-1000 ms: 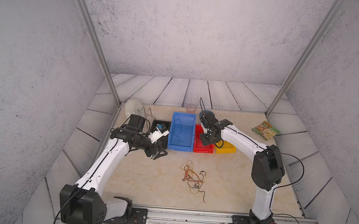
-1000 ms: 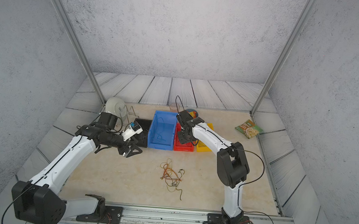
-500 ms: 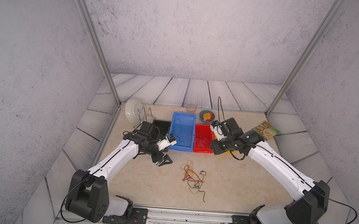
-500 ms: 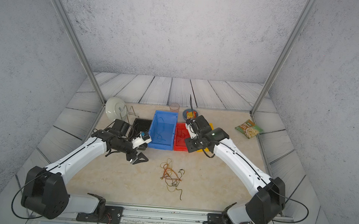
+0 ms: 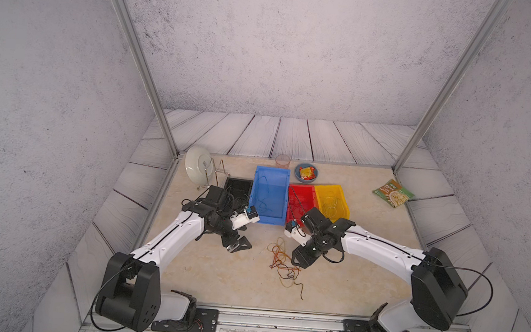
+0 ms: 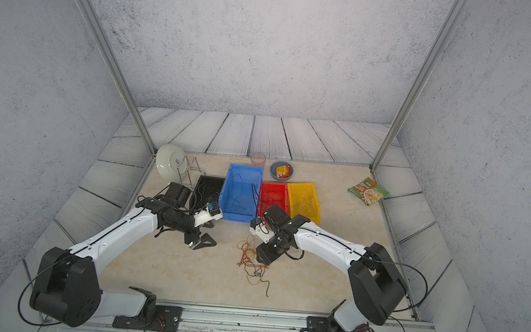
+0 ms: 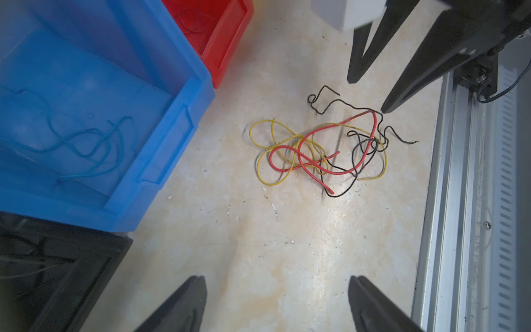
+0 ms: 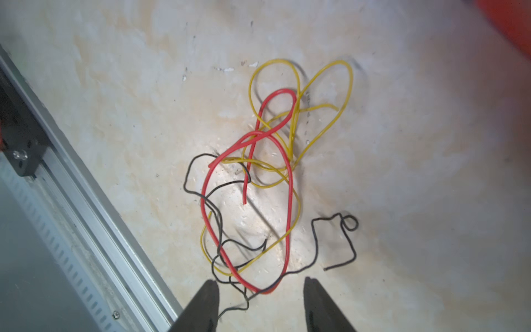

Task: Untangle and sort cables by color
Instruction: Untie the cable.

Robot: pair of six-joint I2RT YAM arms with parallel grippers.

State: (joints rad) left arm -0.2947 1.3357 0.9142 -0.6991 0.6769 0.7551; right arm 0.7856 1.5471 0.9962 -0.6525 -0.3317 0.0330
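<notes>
Right gripper (image 8: 260, 283) half spread, straddling a red strand (image 8: 290, 201) and a black strand (image 8: 315, 244) of the tangled cables (image 8: 258, 178) on the table (image 8: 402, 143); nothing pinched. Left gripper (image 7: 277, 280) wide, empty. Risk: closing here likely grabs both colours and drags the knot. Blue bin (image 7: 161, 149), red bin (image 5: 303, 187), yellow bin (image 5: 327, 187) and black bin (image 5: 239, 179) each hold matching strands.

We count four bins (image 5: 238, 181) (image 5: 273, 170) (image 5: 301, 187) (image 5: 329, 187), two robot arms (image 5: 174, 237) (image 5: 380, 250), one tangle of cables (image 5: 282, 262), one plate (image 5: 196, 167), one cup (image 5: 282, 161), one bowl (image 5: 297, 175) and one snack packet (image 5: 393, 193).
</notes>
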